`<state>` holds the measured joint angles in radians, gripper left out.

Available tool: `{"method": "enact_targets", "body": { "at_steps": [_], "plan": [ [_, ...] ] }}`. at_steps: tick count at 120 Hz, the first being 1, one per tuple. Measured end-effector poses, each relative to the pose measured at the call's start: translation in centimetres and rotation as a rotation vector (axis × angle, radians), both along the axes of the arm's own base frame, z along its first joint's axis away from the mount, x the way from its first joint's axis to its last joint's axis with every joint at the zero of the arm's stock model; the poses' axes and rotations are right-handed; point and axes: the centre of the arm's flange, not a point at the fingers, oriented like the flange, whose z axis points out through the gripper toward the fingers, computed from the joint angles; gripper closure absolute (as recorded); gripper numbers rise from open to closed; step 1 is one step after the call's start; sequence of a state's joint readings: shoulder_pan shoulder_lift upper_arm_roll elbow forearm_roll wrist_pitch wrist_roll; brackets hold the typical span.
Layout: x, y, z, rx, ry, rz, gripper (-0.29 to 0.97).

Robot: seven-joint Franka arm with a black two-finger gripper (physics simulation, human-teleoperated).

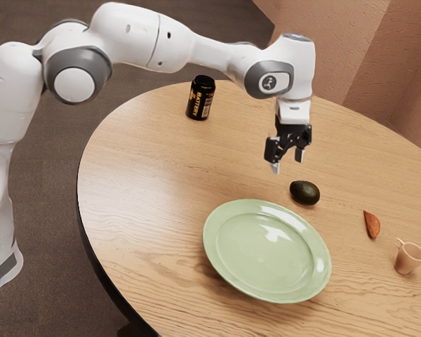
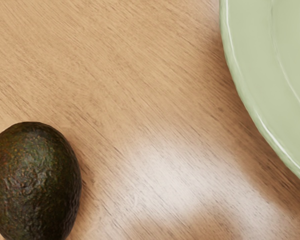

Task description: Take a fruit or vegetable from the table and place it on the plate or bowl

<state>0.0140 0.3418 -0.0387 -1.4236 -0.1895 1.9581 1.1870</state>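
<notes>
A dark green avocado [image 1: 304,192] lies on the round wooden table, just beyond the far rim of a pale green plate [image 1: 226,261]. My black gripper [image 1: 286,163] hangs in the air above the table, a little to the exterior view's left of the avocado and higher than it. Its fingers stand apart with nothing between them, so it is open. In the wrist view the avocado [image 2: 33,180] lies on bare wood, with the plate's rim [image 2: 250,90] across from it.
A black battery can [image 1: 200,97] stands at the far side of the table. An orange fruit slice [image 1: 372,224] and a small pink cup [image 1: 409,256] lie at the exterior view's right, near the table edge. A tan wall rises behind.
</notes>
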Motion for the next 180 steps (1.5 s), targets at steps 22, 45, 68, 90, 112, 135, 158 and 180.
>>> {"method": "enact_targets", "body": {
  "at_steps": [22, 45, 68, 90, 112, 135, 158, 180],
  "plan": [
    [1.1, -0.5, -2.0, 0.002, -0.015, -0.011, 0.0],
    [3.0, -0.4, -4.2, 0.003, -0.03, -0.01, 0.0],
    [3.9, 0.6, -4.6, 0.005, -0.063, 0.004, 0.0],
    [5.3, 0.6, -6.6, 0.006, -0.072, 0.004, 0.01],
    [6.5, 0.4, -7.9, 0.005, -0.083, 0.001, 0.01],
    [6.8, 0.5, -8.3, 0.007, -0.095, 0.004, 0.01],
    [7.6, 0.8, -9.4, 0.007, -0.103, 0.01, 0.01],
    [8.0, 0.8, -10.1, 0.008, -0.108, 0.011, 0.02]
  ]
}}
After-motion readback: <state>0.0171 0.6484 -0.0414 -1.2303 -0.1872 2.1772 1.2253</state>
